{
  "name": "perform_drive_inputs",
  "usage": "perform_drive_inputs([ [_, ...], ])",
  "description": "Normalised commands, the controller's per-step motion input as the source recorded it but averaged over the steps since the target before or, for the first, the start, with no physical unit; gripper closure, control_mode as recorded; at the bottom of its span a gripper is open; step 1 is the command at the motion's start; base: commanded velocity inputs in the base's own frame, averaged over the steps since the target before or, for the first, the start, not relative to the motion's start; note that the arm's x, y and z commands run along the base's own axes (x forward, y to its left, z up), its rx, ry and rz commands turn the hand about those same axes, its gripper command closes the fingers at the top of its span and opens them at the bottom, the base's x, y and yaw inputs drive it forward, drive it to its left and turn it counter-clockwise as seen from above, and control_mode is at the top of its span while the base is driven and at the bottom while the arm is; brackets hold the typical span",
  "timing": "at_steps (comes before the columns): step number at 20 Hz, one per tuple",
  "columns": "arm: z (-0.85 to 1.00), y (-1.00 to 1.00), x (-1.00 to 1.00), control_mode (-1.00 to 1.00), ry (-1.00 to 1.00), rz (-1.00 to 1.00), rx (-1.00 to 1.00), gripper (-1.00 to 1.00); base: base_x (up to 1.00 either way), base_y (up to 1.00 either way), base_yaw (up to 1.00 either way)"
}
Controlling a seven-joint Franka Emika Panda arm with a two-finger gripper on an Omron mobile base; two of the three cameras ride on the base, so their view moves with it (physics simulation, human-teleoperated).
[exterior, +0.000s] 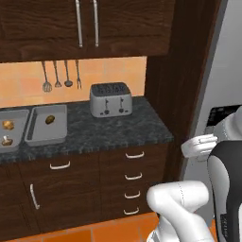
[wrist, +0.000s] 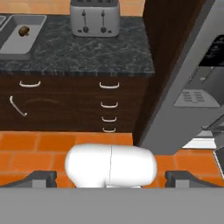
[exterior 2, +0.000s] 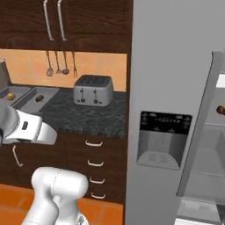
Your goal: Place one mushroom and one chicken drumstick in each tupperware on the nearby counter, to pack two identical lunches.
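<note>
Two grey tupperware trays lie side by side at the left end of the speckled counter [exterior: 118,130]. The left tupperware [exterior: 12,137] holds a golden chicken drumstick [exterior: 7,124] and a mushroom [exterior: 5,140] with a pale stem. In the right tupperware [exterior: 40,134] lies one small dark brown piece [exterior: 49,119], a mushroom by its look; it shows in the hand view too [wrist: 24,30]. My gripper [wrist: 112,177] hangs well back from the counter, above the floor, open with nothing between its fingertips [wrist: 41,177].
A grey toaster [exterior: 110,99] stands at the back of the counter, right of the trays. To the right rises a tall wood panel, then the grey fridge [exterior 2: 162,140] with its door open. A small brown thing [exterior 2: 221,109] sits on a fridge shelf.
</note>
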Motion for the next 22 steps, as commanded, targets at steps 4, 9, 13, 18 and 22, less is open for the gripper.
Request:
perform_drive_inputs([
  [4, 0.00, 0.00, 0.00, 1.00, 0.00, 0.00, 0.00, -1.00, 0.00, -1.00, 0.00],
  [9, 0.00, 0.00, 0.00, 1.00, 0.00, 0.00, 0.00, -1.00, 0.00, -1.00, 0.00],
  [13, 0.00, 0.00, 0.00, 1.00, 0.00, 0.00, 0.00, -1.00, 0.02, -1.00, 0.00],
  [18, 0.00, 0.00, 0.00, 1.00, 0.00, 0.00, 0.00, -1.00, 0.29, -0.77, 0.00],
  [22, 0.00, 0.00, 0.00, 1.00, 0.00, 0.00, 0.00, -1.00, 0.29, -0.52, -0.02],
])
